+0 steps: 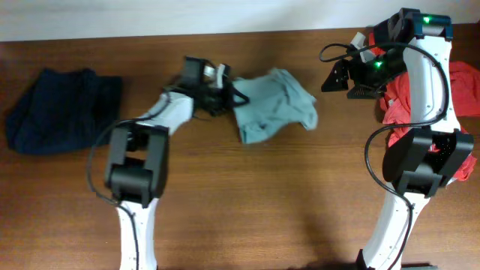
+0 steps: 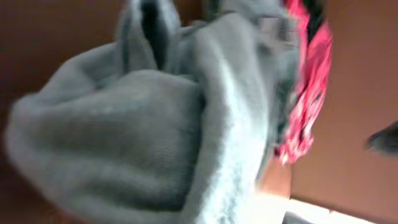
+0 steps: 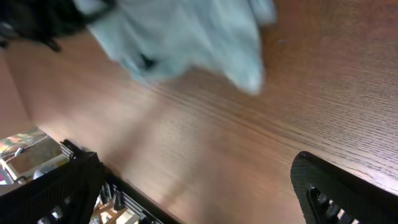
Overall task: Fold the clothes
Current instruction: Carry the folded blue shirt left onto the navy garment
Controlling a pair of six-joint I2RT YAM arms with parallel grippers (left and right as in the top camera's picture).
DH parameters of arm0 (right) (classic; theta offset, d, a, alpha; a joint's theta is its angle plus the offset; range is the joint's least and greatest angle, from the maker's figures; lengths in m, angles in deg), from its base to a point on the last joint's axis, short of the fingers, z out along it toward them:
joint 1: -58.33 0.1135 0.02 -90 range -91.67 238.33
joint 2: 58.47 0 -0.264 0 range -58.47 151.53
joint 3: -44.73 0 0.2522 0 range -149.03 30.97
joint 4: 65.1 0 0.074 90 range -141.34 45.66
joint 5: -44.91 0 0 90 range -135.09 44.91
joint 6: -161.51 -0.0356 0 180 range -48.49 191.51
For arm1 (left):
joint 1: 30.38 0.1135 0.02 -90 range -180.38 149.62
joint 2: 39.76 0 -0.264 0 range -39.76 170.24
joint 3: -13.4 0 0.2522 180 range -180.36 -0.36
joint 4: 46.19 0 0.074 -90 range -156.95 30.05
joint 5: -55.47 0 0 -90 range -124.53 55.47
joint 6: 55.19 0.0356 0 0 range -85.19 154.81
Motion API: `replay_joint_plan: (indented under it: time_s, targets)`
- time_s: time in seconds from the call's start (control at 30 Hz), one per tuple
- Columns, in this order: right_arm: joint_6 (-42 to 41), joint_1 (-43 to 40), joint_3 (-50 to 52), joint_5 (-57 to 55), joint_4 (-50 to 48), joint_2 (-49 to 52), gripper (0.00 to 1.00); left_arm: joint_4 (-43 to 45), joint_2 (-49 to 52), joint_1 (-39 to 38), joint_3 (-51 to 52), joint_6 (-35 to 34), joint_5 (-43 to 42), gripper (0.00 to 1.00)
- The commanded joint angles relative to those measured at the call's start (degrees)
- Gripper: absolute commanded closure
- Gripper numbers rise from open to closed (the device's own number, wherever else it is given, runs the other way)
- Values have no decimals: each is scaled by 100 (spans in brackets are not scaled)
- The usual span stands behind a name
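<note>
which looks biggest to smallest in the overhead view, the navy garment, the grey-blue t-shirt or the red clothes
1. navy garment, spread widest
2. grey-blue t-shirt, bunched up and smaller
Unranked: red clothes, partly hidden and cut off at the frame edge, so their full size can't be judged.

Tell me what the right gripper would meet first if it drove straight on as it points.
Likely the bare table, just short of the grey-blue T-shirt. The right gripper, jaws open, angles down at the wood; depth is unclear.

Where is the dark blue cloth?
In the overhead view, the dark navy garment lies crumpled at the table's left end, beyond the left gripper holding the grey-blue T-shirt.
</note>
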Motion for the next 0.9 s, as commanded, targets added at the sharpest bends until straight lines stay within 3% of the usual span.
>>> replay_joint_plan:
  time_s: [0.0, 0.5, 0.87]
  targets:
    - [87, -24, -109, 37, 0, -269, 1, 31, -697, 411, -254, -105, -127, 100]
    - [87, -13, -109, 39, 4, -269, 1, 35, -1814, 2081, -372, -278, 24, 99]
    - [85, -13, -109, 39, 50, -269, 1, 33, -1884, 3298, -372, -315, -199, 100]
